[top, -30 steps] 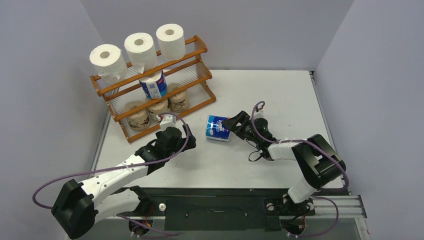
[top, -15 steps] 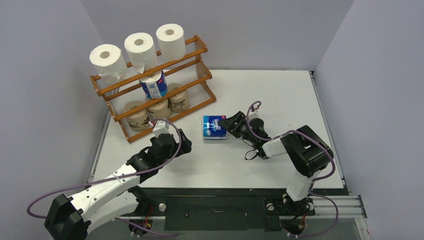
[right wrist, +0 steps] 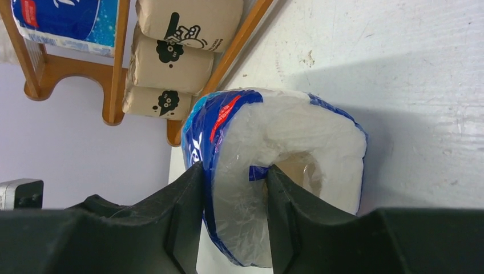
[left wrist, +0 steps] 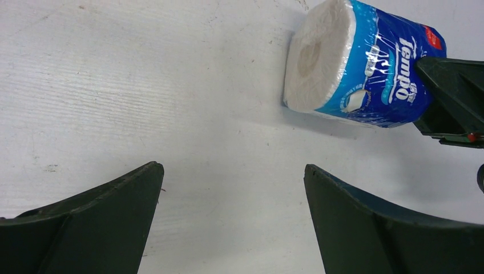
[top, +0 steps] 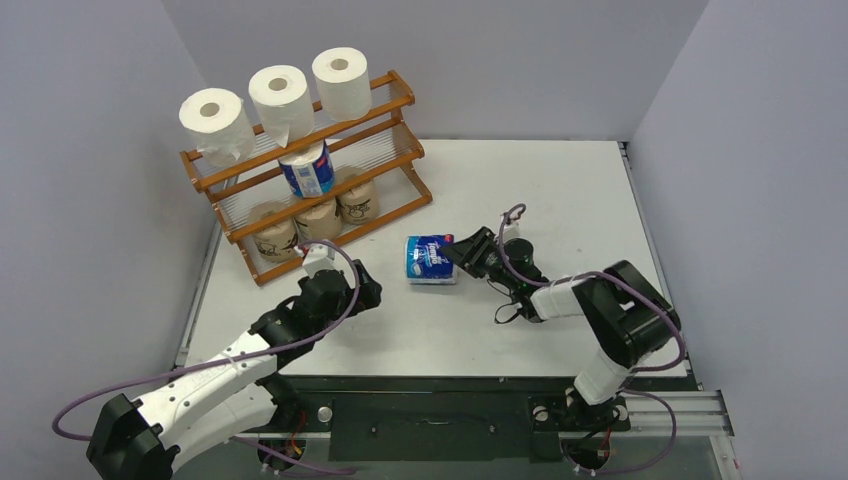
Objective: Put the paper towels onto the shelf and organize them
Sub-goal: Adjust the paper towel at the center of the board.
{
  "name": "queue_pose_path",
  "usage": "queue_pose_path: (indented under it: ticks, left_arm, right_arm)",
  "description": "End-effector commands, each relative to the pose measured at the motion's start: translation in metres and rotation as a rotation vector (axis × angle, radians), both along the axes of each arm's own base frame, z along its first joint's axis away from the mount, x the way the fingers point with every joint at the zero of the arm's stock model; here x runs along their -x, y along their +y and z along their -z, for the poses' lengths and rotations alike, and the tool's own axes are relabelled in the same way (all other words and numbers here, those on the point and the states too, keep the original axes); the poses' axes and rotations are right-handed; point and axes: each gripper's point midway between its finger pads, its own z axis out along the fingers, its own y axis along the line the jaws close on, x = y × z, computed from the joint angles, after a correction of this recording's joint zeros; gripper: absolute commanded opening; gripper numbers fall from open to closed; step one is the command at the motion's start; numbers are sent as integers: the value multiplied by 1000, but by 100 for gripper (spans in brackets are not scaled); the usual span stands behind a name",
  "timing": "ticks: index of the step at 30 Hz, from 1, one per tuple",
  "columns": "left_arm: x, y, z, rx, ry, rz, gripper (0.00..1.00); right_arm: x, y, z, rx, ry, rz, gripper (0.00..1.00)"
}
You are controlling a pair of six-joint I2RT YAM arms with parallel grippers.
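Observation:
A blue-and-white wrapped paper towel roll point(top: 430, 259) lies on its side on the white table. My right gripper point(top: 458, 250) is shut on its wall, one finger in the hollow core and one outside, squashing the roll point(right wrist: 285, 142). My left gripper point(top: 362, 290) hovers open and empty left of it, and the roll point(left wrist: 354, 63) lies ahead of its fingers. The wooden shelf point(top: 395, 100) stands at the back left. It carries three white rolls point(top: 280, 95) on top, a blue-and-white roll point(top: 306, 170) in the middle and three brown rolls point(top: 315, 215) at the bottom.
Grey walls close in the table on the left, back and right. The shelf's lower corner point(right wrist: 237, 45) stands a short way beyond the held roll. A black rail with both arm bases point(top: 430, 415) runs along the near edge.
My right gripper has closed from wide open onto the roll's wall, and the roll shifted slightly left. My left arm drew back toward the near edge, still open.

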Motion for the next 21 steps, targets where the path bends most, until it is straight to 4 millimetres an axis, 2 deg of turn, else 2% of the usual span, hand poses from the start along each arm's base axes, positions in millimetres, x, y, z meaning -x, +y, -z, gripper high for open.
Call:
queue_pose_path:
  ticks: [1,2,3,4,5,6,7,8,15,19,21]
  left_arm:
    - [-1,1,-6,18,-19,-12,93]
    - [-1,1,-7,18,-20,-14,93]
    - [-2,1,-7,18,-22,-15,93]
    - [-2,2,-7,18,-22,-16,93]
    - [-2,2,-8,19,-24,-16,93]
    - [-2,2,-8,20,-25,-17,93]
    - [-2,2,-8,19,-25,-18,93]
    - [-2,2,-8,20,-27,-19,93]
    - [-5,1,-9,18,-33,-22,93]
    - [-7,1,-13,16,-42,-22,93]
    - [-8,0,-17,14,-49,-20,94]
  right_arm:
    - [7,-7,-39,114,-133,-16,28]
    - [5,-13,-37,187,-157,-5,27]
    - [16,-16,-32,264,-111,-23,27]
    - [13,-23,-49,322,-188,1,26]
    - [20,-25,-44,390,-162,-12,26]
    - [22,-31,-55,451,-214,2,26]
    - [27,-36,-51,513,-187,-6,26]
    - [28,-42,-59,566,-223,7,26]
    - [51,-78,-71,963,-231,-4,26]
    - [62,-81,-78,1169,-267,-40,26]
    - [70,-74,-75,1238,-283,-73,26]
